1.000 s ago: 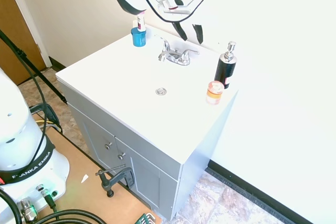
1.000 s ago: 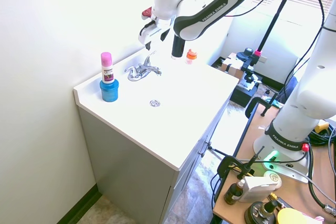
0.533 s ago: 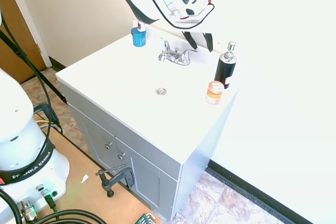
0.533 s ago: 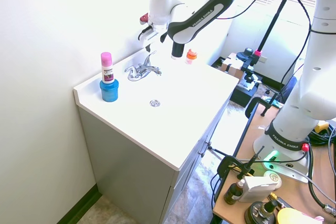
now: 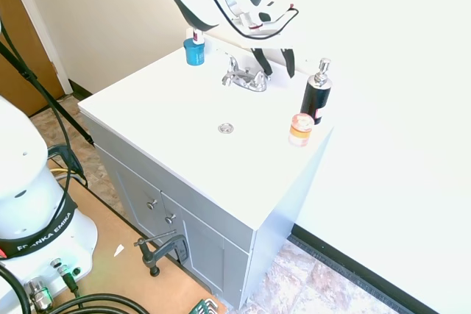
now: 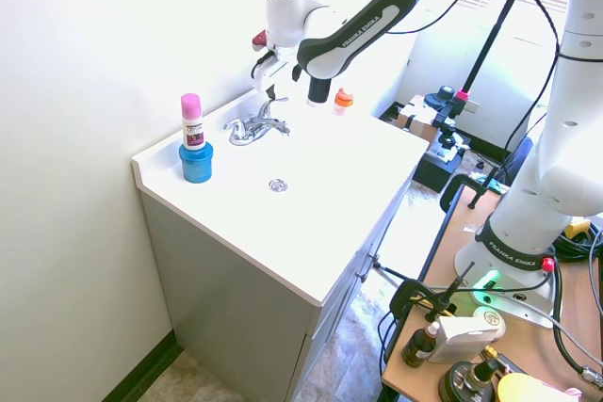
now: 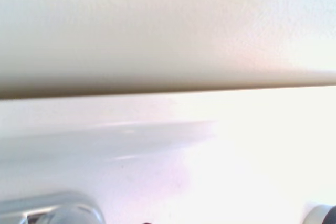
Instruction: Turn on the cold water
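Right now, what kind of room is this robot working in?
Probably a bathroom: a white vanity top with a drain, a chrome two-lever faucet, and a black soap pump bottle beside it.

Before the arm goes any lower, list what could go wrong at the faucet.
1. The pincer hangs open just above the right lever; the levers are slim and close, so a small offset could miss it or bump the spout.
2. The soap bottle stands close beside the pincer; a sideways sweep might topple it.
3. The wrist view is blurred and mostly shows wall, so it offers little help with alignment.
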Controlling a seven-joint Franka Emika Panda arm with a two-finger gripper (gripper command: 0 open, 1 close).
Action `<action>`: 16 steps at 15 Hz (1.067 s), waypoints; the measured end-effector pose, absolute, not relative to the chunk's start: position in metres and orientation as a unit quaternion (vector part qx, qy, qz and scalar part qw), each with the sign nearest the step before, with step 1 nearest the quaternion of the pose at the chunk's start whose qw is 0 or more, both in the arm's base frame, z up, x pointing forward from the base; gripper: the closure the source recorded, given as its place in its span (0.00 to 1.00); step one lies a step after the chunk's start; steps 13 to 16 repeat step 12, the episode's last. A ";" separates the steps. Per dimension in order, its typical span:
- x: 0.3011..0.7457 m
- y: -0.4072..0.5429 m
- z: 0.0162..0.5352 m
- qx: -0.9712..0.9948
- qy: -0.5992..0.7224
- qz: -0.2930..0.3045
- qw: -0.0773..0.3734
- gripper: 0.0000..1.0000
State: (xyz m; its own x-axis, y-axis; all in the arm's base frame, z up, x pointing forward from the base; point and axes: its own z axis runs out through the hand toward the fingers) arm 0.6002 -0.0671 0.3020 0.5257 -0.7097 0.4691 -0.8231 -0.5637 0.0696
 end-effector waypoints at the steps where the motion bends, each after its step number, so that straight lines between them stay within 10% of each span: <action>1: 0.595 -0.067 0.300 0.866 -0.441 0.188 0.144 0.00; 16: 0.534 -0.049 0.370 0.882 -0.433 0.163 0.096 0.00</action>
